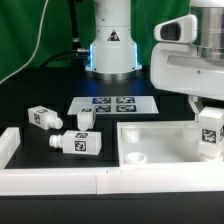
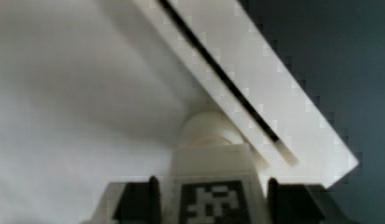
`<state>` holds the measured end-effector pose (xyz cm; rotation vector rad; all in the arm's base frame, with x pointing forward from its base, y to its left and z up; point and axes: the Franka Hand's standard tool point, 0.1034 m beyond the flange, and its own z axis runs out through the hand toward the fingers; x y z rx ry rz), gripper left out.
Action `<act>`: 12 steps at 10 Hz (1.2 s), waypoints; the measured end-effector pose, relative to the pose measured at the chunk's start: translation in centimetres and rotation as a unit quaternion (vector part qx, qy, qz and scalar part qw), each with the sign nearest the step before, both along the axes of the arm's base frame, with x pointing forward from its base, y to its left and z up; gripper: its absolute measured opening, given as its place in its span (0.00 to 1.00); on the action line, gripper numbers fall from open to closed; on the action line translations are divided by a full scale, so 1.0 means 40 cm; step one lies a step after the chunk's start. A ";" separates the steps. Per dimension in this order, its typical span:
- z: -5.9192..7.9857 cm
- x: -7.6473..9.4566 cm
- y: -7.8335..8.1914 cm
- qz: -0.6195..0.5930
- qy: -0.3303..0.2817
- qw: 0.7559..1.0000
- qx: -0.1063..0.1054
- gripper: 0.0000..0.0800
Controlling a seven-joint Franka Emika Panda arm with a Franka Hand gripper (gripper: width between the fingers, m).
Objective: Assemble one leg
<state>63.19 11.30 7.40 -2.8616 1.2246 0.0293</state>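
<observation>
My gripper (image 1: 210, 122) is at the exterior view's right, shut on a white leg (image 1: 210, 131) with a black-and-white tag, holding it upright over the right side of the big white square panel (image 1: 160, 140). In the wrist view the held leg (image 2: 210, 160) points its narrower end down at the panel's surface (image 2: 82, 110) beside a raised rim (image 2: 260, 90); my gripper (image 2: 210, 200) clamps its tagged body. Three other legs lie on the black table: one (image 1: 43, 118) at the left, one (image 1: 77, 143) in front, one (image 1: 86, 119) near the middle.
The marker board (image 1: 114, 103) lies flat behind the panel. A white wall (image 1: 60, 181) runs along the front edge and a white bar (image 1: 8, 145) at the left. The robot base (image 1: 112, 45) stands at the back.
</observation>
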 end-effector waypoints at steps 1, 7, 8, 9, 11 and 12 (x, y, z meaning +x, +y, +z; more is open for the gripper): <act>-0.001 -0.001 0.004 -0.076 0.004 0.997 -0.001 0.36; -0.006 0.020 0.024 -0.384 0.003 0.923 0.036 0.36; -0.006 0.018 0.024 -0.352 0.001 0.935 0.034 0.36; -0.010 0.008 0.023 -0.255 0.005 0.967 0.027 0.56; -0.015 -0.005 0.016 -0.081 0.023 0.996 0.031 0.74; -0.013 -0.005 0.014 -0.081 0.013 0.996 0.030 0.80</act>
